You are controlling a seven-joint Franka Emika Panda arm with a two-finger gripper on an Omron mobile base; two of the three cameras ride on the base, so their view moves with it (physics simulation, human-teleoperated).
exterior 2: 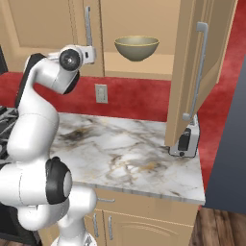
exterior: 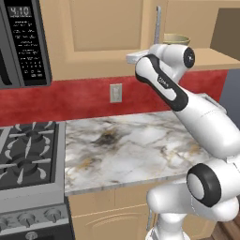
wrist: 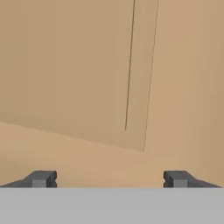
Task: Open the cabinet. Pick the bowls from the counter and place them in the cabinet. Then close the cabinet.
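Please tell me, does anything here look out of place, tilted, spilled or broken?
Nothing looks spilled or broken. The bowl sits upright in the cabinet, whose right door stands open. The gripper is open, facing a wooden panel.

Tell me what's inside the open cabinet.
One bowl sits on the cabinet floor behind the open right door. The left half is hidden by its closed door.

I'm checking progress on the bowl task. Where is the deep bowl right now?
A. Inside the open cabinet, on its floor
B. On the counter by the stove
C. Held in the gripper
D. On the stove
A: the right base view shows the bowl sitting inside the cabinet, whose right door hangs open, while the gripper is open and holds nothing.
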